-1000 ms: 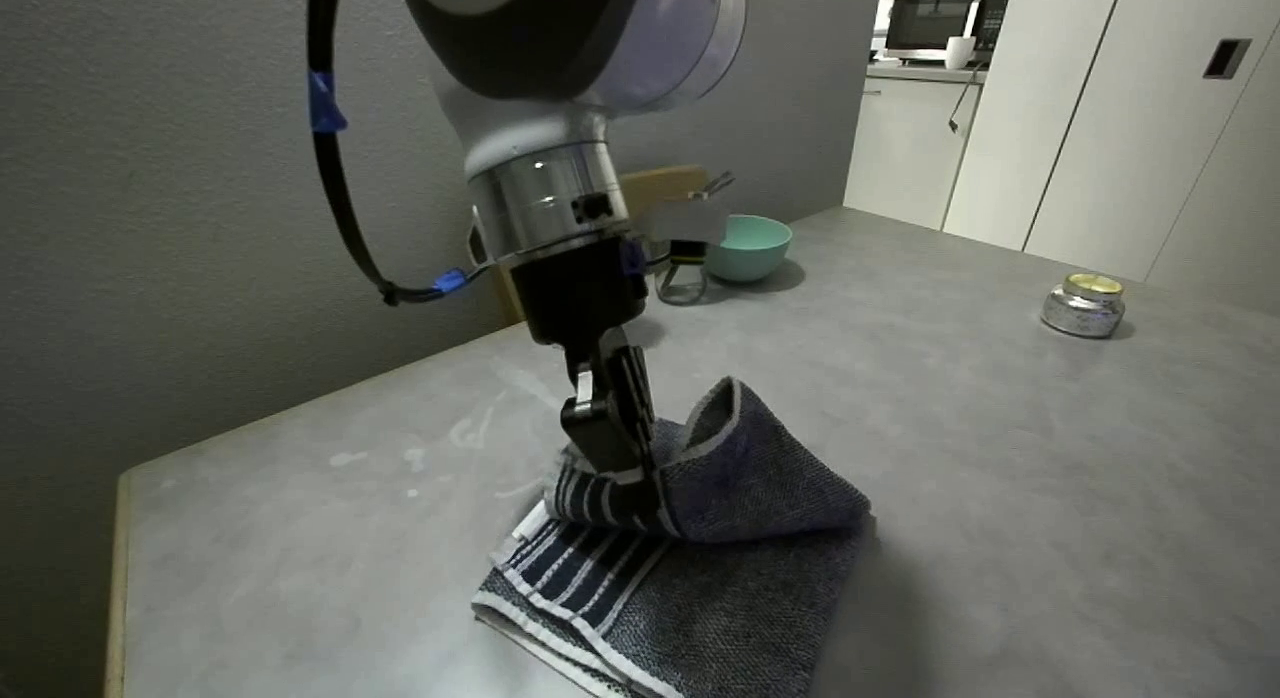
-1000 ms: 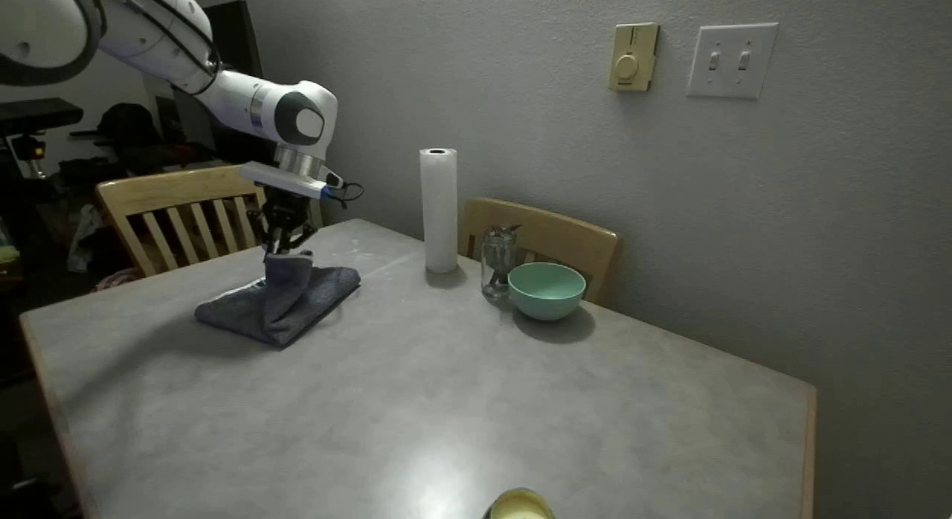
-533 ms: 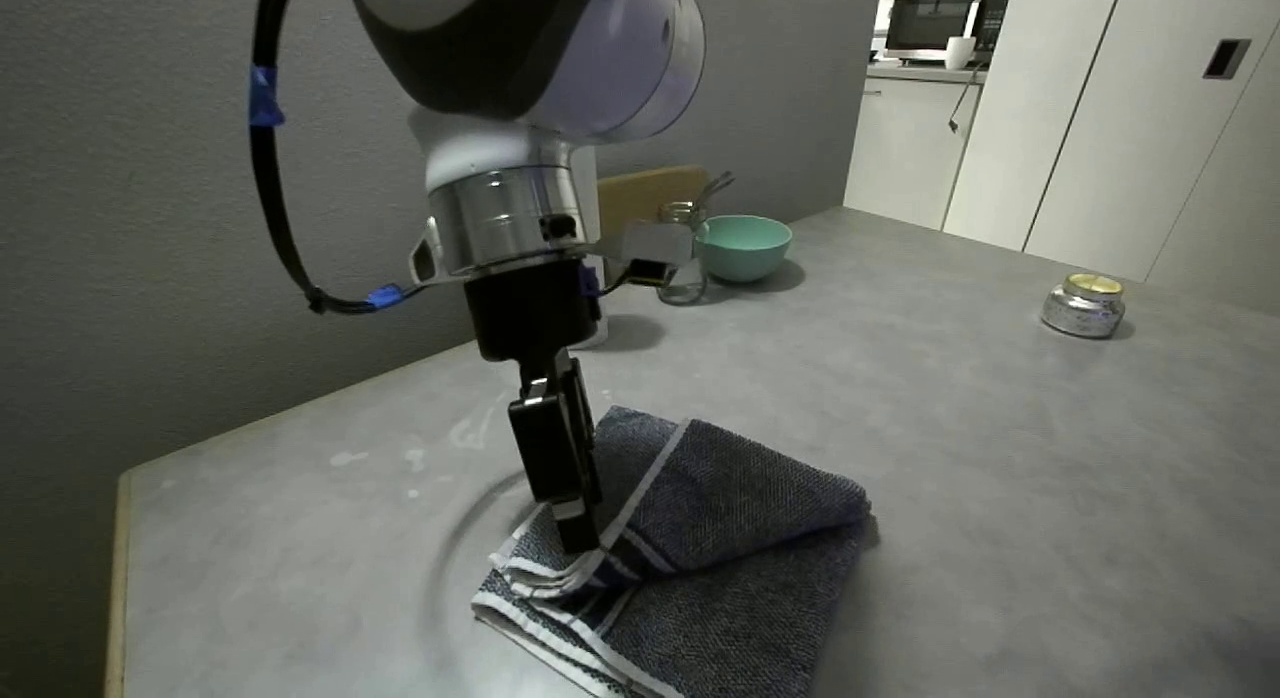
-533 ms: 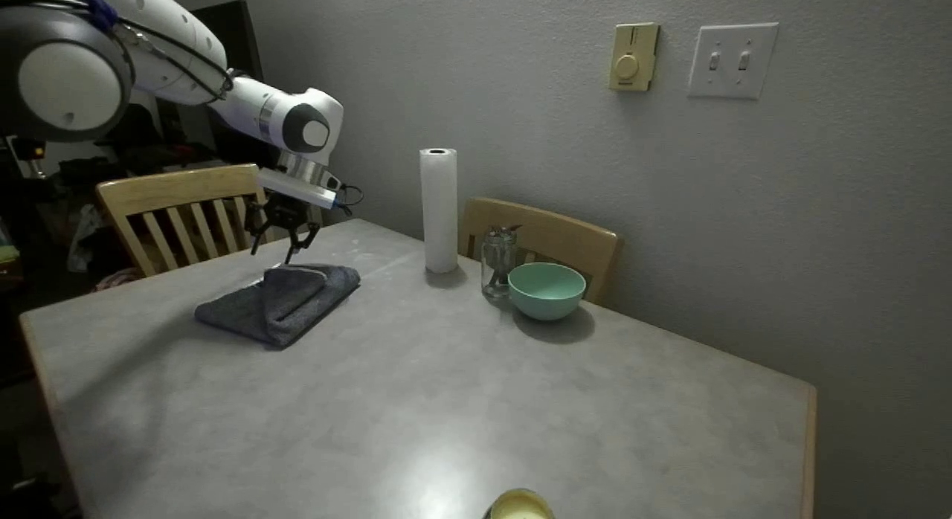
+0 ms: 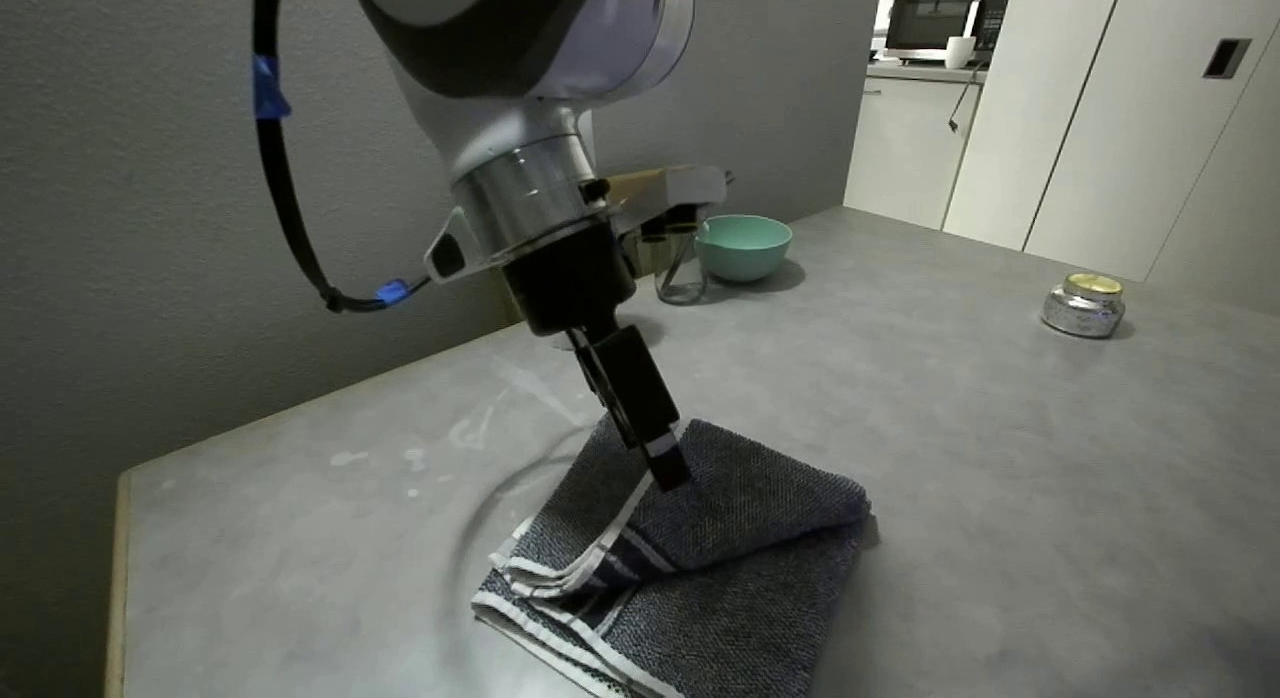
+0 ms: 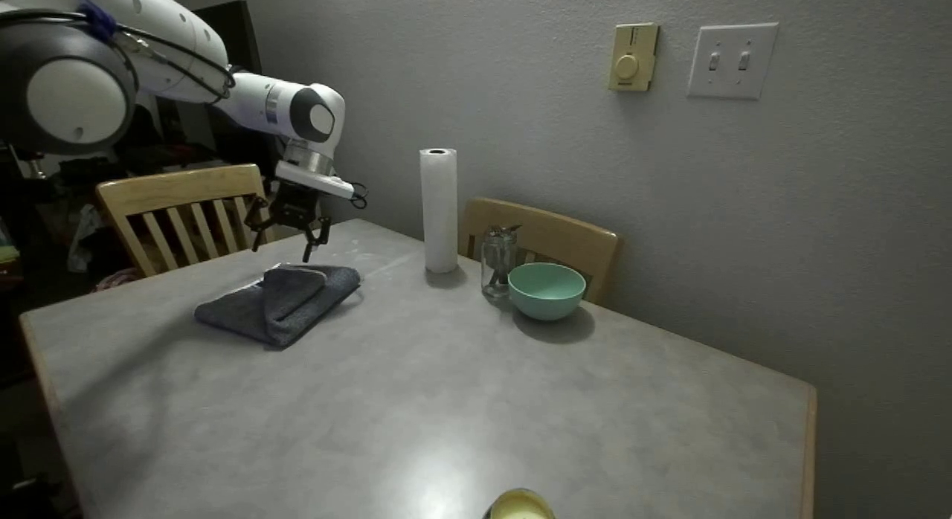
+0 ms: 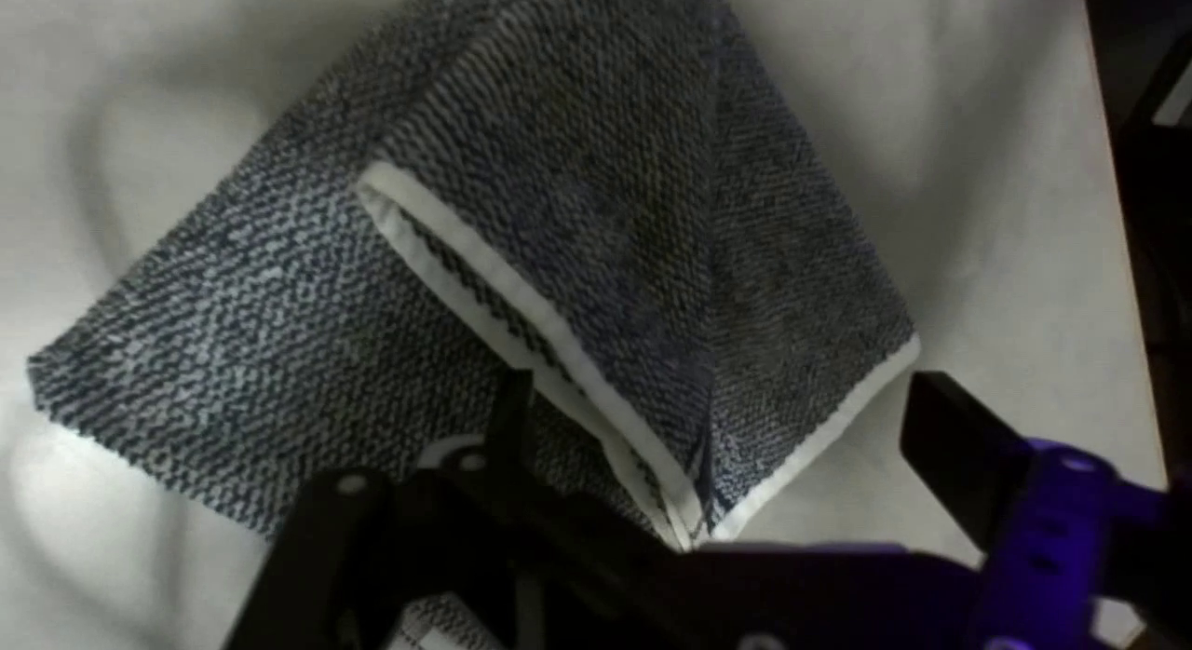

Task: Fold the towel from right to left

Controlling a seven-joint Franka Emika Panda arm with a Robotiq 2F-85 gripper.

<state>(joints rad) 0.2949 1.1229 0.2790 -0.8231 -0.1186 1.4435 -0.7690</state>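
Note:
The dark grey towel lies on the table, with a flap turned over part of it. White edging and part of the striped band show along its near side in that exterior view. From the wrist, the folded flap has its white hem running diagonally across the cloth beneath. My gripper is open just above the towel, fingers spread wide and holding nothing. In the wrist view the left fingertip is over the cloth, while the right fingertip is over bare table.
A white paper roll, a glass jar of utensils and a green bowl stand along the wall side. A silver jar sits farther off. Wooden chairs back onto the table.
My gripper has opened and let go of the towel's flap. The raised cloth has dropped flatter onto the layer below. The hand has since risen slightly and tilted.

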